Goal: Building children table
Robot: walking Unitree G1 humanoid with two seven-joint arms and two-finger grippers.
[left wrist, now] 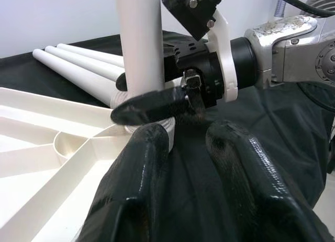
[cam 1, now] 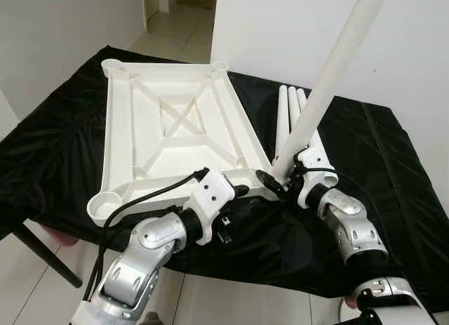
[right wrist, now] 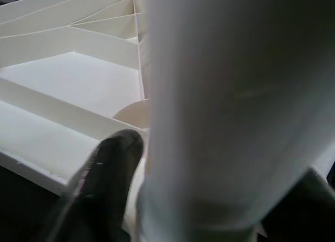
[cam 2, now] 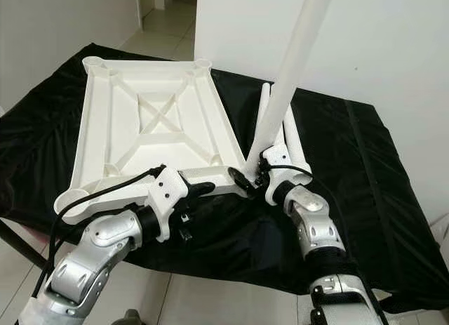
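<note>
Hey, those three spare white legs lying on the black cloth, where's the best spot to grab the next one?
Probably the outermost of the three spare legs, gripped across its round shaft near the end nearest the robot, coming from above on the right gripper's side. The tabletop blocks the other flank.

A desk draped in black cloth stands against a plain white wall at the far right, with pale tiled floor running through a doorway at the far left and a dark desk leg slanting down at the near left.
</note>
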